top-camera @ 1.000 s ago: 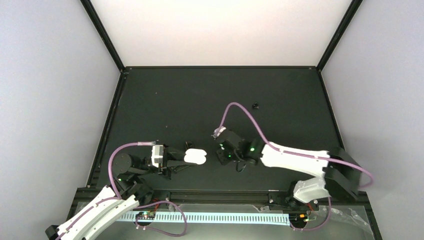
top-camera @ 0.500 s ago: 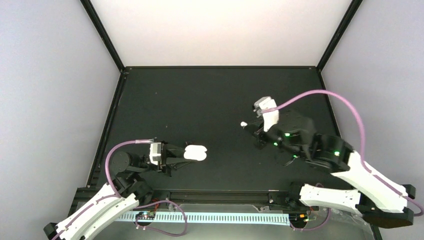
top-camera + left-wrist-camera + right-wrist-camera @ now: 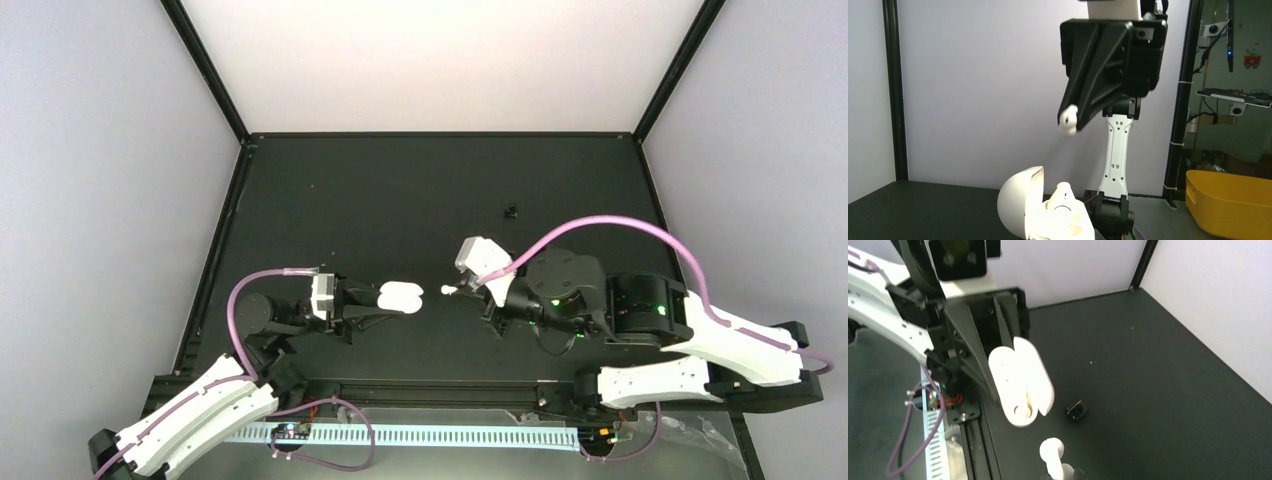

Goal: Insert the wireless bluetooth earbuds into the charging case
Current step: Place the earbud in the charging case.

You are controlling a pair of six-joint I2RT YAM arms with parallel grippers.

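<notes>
1. The left gripper (image 3: 372,306) is clamped on the glossy white oval plastic charging case (image 3: 400,297), lid swung open. I'd say this steadies it so its inside faces the other arm.
2. The right gripper (image 3: 458,291) pinches a tiny white bean-shaped plastic earbud (image 3: 447,290), hovering just beside the case and not touching it, seemingly lined up for insertion.
3. Inside the case, 1 matching seated earbud (image 3: 1063,192) shows. The other socket I cannot make out.
</notes>
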